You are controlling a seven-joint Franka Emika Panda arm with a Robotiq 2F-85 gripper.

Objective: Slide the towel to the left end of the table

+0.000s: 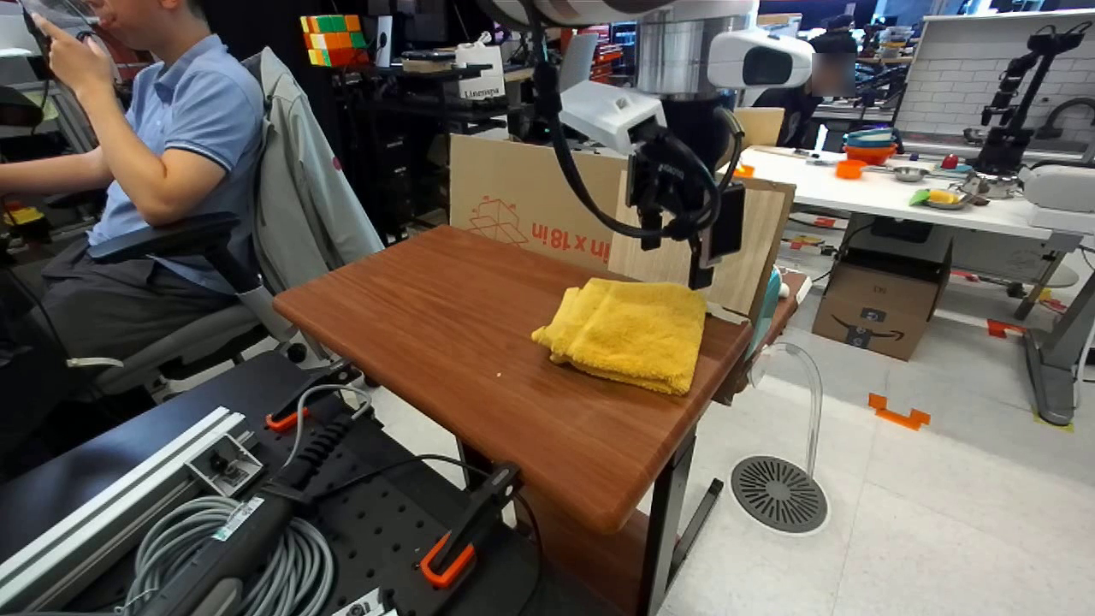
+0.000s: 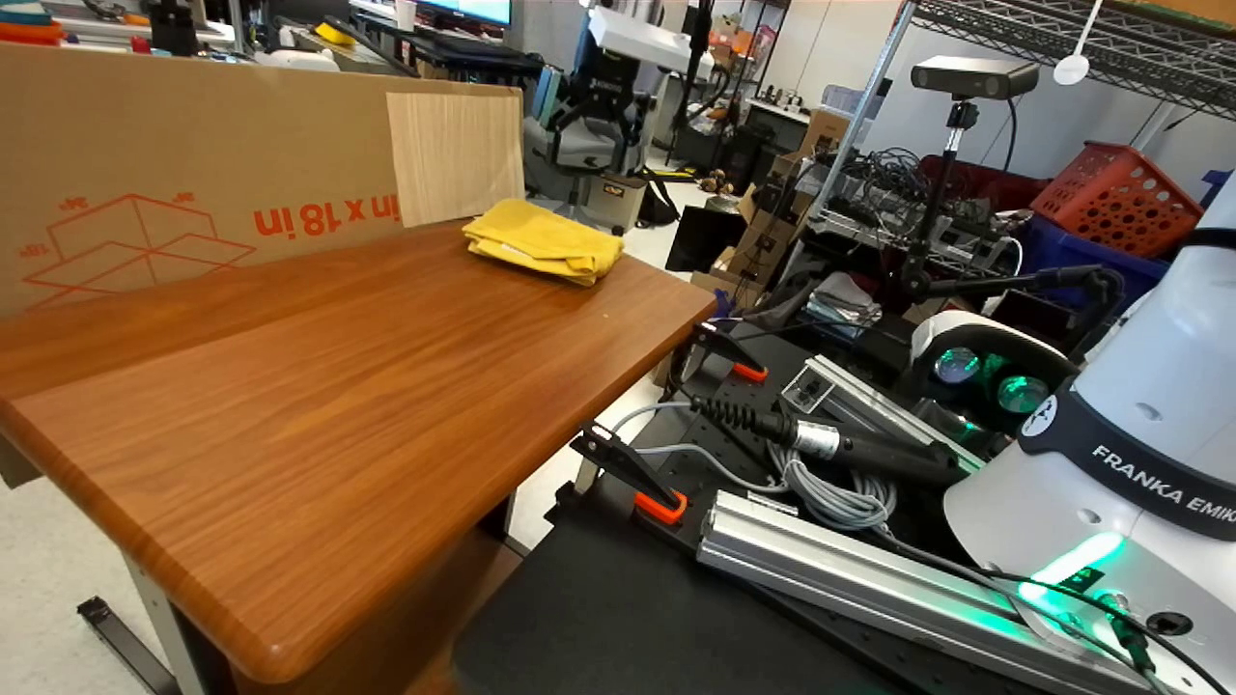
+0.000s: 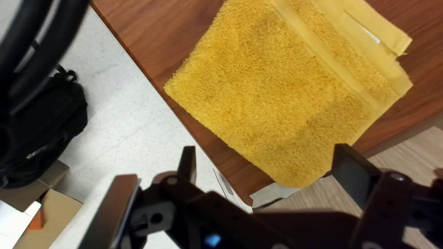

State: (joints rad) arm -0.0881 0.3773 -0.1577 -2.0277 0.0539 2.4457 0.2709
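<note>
The folded yellow towel (image 1: 637, 334) lies flat near one end of the brown wooden table (image 1: 411, 299). It also shows in an exterior view (image 2: 546, 241) near the table's far end, and in the wrist view (image 3: 277, 86) close to a table corner. My gripper (image 1: 676, 261) is above the table's back corner, over the towel's edge. It also shows in an exterior view (image 2: 594, 150) against a grey chair. In the wrist view my gripper (image 3: 264, 148) has its fingers wide apart with nothing between them. One finger overlaps the towel's corner in the picture; contact cannot be told.
A cardboard panel (image 1: 530, 201) stands along the table's back edge, with a wood-grain board (image 2: 459, 159) at its end. A black bench (image 2: 579, 598) with orange clamps, cables and an aluminium rail adjoins the front edge. A person (image 1: 171, 128) sits beyond one end.
</note>
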